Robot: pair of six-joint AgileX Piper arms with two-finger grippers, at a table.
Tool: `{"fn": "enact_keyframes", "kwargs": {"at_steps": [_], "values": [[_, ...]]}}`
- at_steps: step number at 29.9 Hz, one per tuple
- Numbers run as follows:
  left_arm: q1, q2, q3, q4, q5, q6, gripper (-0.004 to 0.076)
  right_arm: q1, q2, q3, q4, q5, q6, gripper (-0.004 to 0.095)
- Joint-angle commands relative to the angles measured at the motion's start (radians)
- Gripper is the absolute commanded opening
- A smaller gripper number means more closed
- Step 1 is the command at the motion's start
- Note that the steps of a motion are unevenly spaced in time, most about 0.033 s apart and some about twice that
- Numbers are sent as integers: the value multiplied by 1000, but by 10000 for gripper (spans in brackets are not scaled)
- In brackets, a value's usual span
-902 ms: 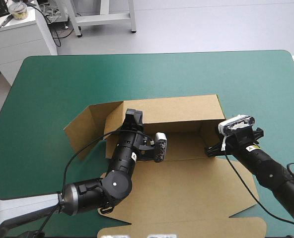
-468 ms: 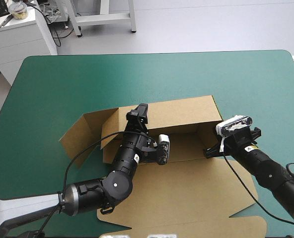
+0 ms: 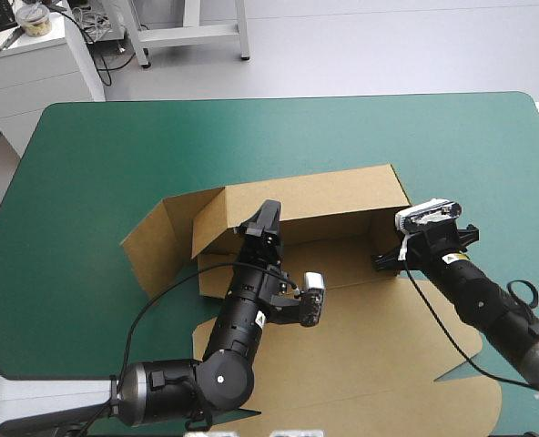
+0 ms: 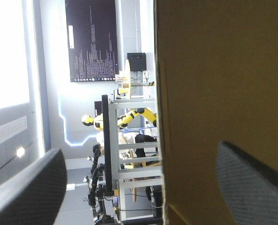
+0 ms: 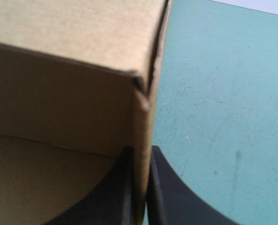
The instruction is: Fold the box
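The brown box stands near the table's middle, its long back wall raised. A loose flap is splayed at its left end, and the lid sheet lies flat toward the near edge. My left gripper hovers over the box floor and points at the back wall. In the left wrist view it is open, with the board's edge ahead of one finger and nothing held. My right gripper pinches the box's right end wall. The right wrist view shows it shut on that wall at the corner.
The teal-green cover stretches beyond the box to the far and right edges. The lid sheet reaches the table's near edge. A white cabinet stands off the far left corner.
My left gripper was shut at the back wall's left part; it has opened and moved right and nearer. The box shifted slightly. The right gripper keeps its hold.
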Motion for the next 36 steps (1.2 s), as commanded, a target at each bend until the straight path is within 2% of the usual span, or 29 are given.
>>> {"fn": "enact_keyframes", "kwargs": {"at_steps": [1, 10, 16, 21, 23, 24, 25, 27, 28, 32, 36], "values": [[-55, -31, -26, 45, 77, -16, 615, -13, 61, -83, -4, -84, -2, -19], [-139, -31, -26, -9, 86, -16, 588, -16, 194, -225, 25, -109, -2, -19], [-146, -31, -26, -10, 88, -16, 580, -16, 199, -271, 35, -201, -2, -19], [-146, -31, -26, -28, 86, -16, 573, -16, 199, -287, 35, -201, -2, -19], [-146, -31, -26, -44, 86, 3, 517, -16, 199, -287, 35, -201, -2, -19], [-146, -31, -26, -69, 78, 27, 422, -16, 199, -287, 35, -201, -2, -19], [-146, -31, -26, -96, 73, 58, 323, -16, 199, -287, 35, -201, -2, -19], [-144, -31, -26, -165, 52, 119, -17, -16, 199, -287, 35, -201, -2, -19], [-137, -31, -26, -190, 39, 156, 13, -16, 199, -287, 35, -201, -2, -19], [-70, -37, -80, -404, -38, 342, 14, -16, 199, -287, 35, -193, -2, -19], [105, -50, -248, -808, -128, 607, 14, -16, 199, -287, 35, -189, -2, -19]]}}
